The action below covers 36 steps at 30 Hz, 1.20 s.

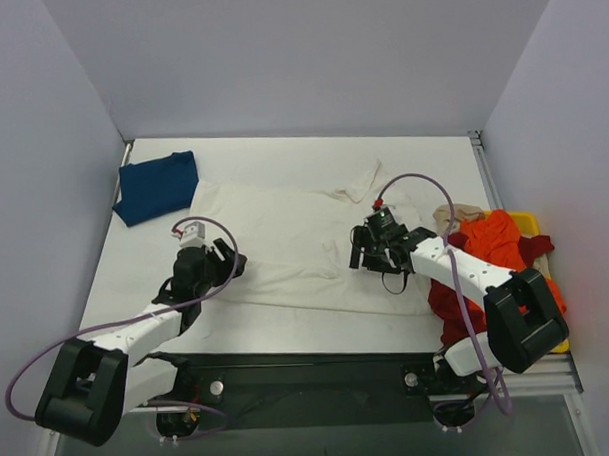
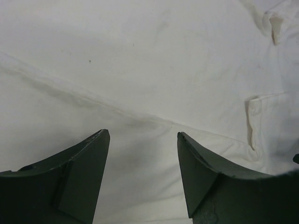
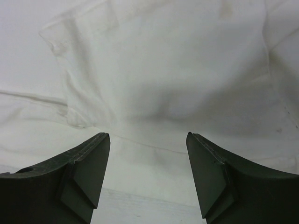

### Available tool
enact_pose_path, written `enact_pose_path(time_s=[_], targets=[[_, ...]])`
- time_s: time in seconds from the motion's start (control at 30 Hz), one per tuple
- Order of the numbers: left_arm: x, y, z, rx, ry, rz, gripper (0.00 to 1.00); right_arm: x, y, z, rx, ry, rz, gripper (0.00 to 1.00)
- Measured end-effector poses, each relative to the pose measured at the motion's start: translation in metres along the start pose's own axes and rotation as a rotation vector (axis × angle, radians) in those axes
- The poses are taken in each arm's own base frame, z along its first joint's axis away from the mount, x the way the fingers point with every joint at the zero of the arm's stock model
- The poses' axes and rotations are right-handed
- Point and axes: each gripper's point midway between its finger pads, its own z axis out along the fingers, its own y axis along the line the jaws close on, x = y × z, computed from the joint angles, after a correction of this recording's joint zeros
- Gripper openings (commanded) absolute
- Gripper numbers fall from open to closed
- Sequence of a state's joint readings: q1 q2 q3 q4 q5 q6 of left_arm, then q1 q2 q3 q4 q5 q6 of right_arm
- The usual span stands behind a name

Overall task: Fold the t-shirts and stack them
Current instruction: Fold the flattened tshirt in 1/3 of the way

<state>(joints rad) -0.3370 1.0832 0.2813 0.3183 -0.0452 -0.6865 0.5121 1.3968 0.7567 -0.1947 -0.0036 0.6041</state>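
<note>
A cream t-shirt (image 1: 285, 234) lies spread flat across the middle of the table. My left gripper (image 1: 229, 263) hovers open over its near left edge. In the left wrist view the cream cloth (image 2: 154, 70) fills the frame, and the left gripper (image 2: 143, 135) has nothing between its fingers. My right gripper (image 1: 366, 258) stands open over the shirt's near right part. The right wrist view shows a folded layer of the cream cloth (image 3: 163, 70) beyond the open right gripper (image 3: 148, 136). A folded dark blue t-shirt (image 1: 158, 188) rests at the back left.
At the right edge, a heap of t-shirts spills over a yellow bin (image 1: 526, 220): bright orange (image 1: 490, 237), dark red (image 1: 447, 303) and beige (image 1: 454, 218). Grey walls close in the table on three sides. Cream cloth (image 3: 140, 207) shows just under the right fingers.
</note>
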Motion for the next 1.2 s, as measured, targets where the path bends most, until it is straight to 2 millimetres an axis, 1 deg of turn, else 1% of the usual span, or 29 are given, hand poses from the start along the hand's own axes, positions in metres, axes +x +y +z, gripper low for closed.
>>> enact_pose_path(time_s=[0.07, 0.13, 0.33, 0.47, 0.6, 0.87, 1.03, 1.2], targets=[[0.000, -0.003, 0.007, 0.006, 0.008, 0.005, 0.70, -0.011, 0.007, 0.001, -0.011, -0.018, -0.007, 0.67], [0.003, -0.003, 0.013, 0.007, 0.019, 0.012, 0.70, -0.015, 0.010, 0.006, -0.010, -0.020, -0.017, 0.67], [0.019, 0.007, 0.033, -0.016, 0.069, 0.012, 0.70, -0.006, 0.006, 0.029, 0.014, 0.023, -0.036, 0.67], [0.018, 0.004, 0.036, -0.003, 0.057, -0.001, 0.70, -0.003, 0.006, 0.034, 0.011, 0.025, -0.035, 0.66], [0.021, 0.007, 0.030, -0.001, 0.052, -0.020, 0.70, -0.001, 0.007, 0.034, 0.003, 0.012, -0.022, 0.66], [0.030, 0.019, 0.000, -0.025, 0.028, -0.066, 0.71, 0.006, 0.008, 0.030, -0.010, -0.054, 0.008, 0.66], [0.034, 0.022, -0.008, -0.048, 0.032, -0.080, 0.71, 0.019, 0.013, 0.025, -0.020, -0.061, 0.007, 0.66], [0.037, 0.023, -0.014, -0.063, 0.033, -0.093, 0.70, 0.027, 0.015, 0.021, -0.017, -0.069, 0.010, 0.66]])
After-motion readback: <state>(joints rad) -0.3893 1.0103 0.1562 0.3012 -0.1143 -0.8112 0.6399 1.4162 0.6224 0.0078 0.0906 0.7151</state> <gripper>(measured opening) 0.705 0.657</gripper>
